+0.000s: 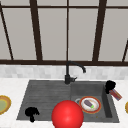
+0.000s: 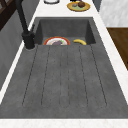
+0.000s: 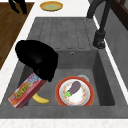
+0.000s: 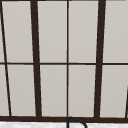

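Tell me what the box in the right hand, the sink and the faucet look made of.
Box: looks like printed cardboard, red with yellow lettering, flat faces and sharp edges; the right hand grips its top end. Sink: matte, mottled dark grey, like stone composite or concrete, with moulded drainer grooves. Faucet: probably metal with a matte black coating; no shine shows.

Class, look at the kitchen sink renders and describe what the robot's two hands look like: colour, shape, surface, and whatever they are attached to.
Both are plain matt black, human-shaped hands. The left hand and the right hand float free, with no arm, wrist sleeve, cable or body attached. Their surfaces carry no markings, logos or seams that can be made out. In the right side view the right hand reads as one rounded black mass with short fingers.
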`<state>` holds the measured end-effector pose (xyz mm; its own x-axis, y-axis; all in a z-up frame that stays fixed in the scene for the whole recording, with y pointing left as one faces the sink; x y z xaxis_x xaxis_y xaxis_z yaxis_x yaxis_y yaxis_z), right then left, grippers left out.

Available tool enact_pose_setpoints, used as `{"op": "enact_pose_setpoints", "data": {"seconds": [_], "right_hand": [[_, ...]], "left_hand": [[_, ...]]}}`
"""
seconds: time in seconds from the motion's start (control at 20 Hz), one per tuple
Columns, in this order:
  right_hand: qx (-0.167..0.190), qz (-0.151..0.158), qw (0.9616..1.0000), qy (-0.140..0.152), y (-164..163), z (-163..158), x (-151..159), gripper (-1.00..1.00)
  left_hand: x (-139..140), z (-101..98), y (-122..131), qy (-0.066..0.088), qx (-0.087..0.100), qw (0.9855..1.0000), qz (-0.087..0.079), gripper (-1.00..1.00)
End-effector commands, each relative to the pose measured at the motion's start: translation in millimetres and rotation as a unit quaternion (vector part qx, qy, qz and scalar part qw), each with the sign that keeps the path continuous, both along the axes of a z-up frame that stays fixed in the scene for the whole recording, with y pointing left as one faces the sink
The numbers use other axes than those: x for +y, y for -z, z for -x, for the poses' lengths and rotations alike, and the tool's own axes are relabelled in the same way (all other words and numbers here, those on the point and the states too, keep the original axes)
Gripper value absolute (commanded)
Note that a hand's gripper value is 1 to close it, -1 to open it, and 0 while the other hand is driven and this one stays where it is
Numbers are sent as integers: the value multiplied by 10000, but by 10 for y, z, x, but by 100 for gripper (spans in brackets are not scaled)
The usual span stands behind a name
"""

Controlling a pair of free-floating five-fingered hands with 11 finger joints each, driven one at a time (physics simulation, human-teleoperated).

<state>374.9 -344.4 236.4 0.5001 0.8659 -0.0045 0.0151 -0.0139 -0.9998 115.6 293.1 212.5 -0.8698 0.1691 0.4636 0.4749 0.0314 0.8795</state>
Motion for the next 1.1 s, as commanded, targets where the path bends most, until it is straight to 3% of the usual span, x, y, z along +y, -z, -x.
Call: {"op": "enact_pose_setpoints", "data": {"seconds": [0.0,0.55,1.05], "right_hand": [[291,239,9983,-441,114,-38,-83,100],[125,410,9970,-645,190,-6,-305,100],[314,336,9960,-764,360,-131,-723,100]], "left_hand": [[0,0,0,0,0,10000,0,0],[0,0,0,0,0,10000,0,0],[0,0,0,0,0,10000,0,0]]}}
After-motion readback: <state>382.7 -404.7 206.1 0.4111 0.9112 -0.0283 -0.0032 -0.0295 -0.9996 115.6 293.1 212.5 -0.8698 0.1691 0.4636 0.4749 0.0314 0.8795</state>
